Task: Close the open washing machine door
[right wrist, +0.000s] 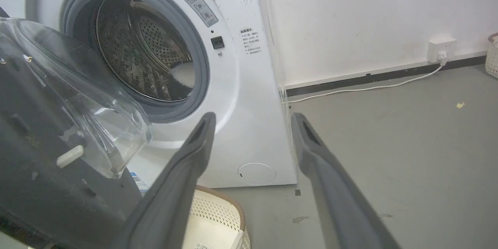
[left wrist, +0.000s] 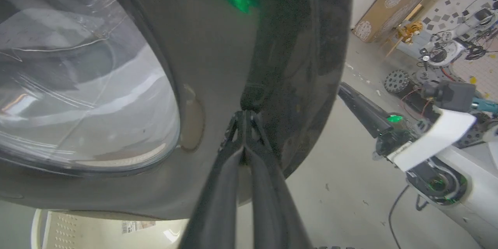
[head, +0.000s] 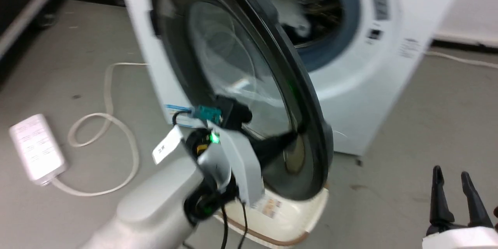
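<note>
Left gripper (head: 291, 135): fingers closed together with nothing between them, tips set against the dark outer rim of the washing machine door (head: 241, 58), low on its free edge, the side away from the hinge. My reading is that shut fingers make a stiff pushing point, and that the free edge gives the most leverage for the swing toward the washing machine (head: 373, 78). In the left wrist view the tips (left wrist: 245, 114) touch the glossy rim just beside the glass window.

Right gripper (head: 451, 173): fingers spread and empty. It hangs in front of the washing machine's right corner, well apart from the door and clear of its path. It looks parked.

A cream laundry basket (head: 288, 218) sits on the floor in front of the washing machine, under the door's lower edge. I cannot tell whether the two touch.

The door stands part open. It is hinged at the left of the washing machine's opening, as the head view shows it. The outer face turns toward the left arm, and the domed glass bowl (right wrist: 78, 124) points in toward the drum (right wrist: 144, 54). It is round, so it has no true long axis, and the hinge line runs upright.

The drum mouth and the grey gasket (right wrist: 198, 58) are uncovered, so the closing is not yet done. Something pale lies inside the drum.
</note>
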Robot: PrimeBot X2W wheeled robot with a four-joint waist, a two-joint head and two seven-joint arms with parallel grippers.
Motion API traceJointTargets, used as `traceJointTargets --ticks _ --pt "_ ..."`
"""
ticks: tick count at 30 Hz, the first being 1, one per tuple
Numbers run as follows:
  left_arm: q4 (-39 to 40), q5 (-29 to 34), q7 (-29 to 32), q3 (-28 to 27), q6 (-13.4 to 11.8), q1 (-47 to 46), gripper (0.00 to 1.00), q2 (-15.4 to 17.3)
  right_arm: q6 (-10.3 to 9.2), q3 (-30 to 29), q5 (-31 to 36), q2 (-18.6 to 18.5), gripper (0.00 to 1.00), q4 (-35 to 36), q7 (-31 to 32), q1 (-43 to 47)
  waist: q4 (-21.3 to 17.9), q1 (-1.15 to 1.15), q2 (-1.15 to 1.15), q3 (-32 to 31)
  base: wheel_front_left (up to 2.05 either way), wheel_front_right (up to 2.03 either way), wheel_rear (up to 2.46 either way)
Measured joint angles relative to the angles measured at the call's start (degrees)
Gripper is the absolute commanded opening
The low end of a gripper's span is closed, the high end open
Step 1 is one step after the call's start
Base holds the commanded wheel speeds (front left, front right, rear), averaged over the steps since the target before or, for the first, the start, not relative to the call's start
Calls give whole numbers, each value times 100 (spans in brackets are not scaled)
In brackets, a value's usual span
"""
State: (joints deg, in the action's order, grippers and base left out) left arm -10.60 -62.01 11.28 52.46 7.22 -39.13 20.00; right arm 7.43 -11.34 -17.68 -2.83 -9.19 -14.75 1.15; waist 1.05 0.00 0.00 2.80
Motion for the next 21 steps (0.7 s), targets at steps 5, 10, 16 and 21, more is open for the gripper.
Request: traceJointTargets --ticks 5,10,16,21 --pt "-1581 410 -699 174 0 -1009 0 -388 0 118 -158 -1 100 27 1 -149 -891 0 0 310 0 0 0" --pt "-2629 805 -1172 94 -200 -1652 0 -726 0 177 -258 -1 100 29 0 -193 -1362 0 0 595 0 0 0" --pt "-3423 935 -1866 -178 -463 -2245 0 -1133 0 149 -266 -1 100 19 0 -258 -1534 1 0 907 0 0 0" --pt "-3650 932 -2380 -394 -416 -2370 0 -1272 0 141 -243 -1 100 -4 0 -264 -1322 1 0 826 0 0 0"
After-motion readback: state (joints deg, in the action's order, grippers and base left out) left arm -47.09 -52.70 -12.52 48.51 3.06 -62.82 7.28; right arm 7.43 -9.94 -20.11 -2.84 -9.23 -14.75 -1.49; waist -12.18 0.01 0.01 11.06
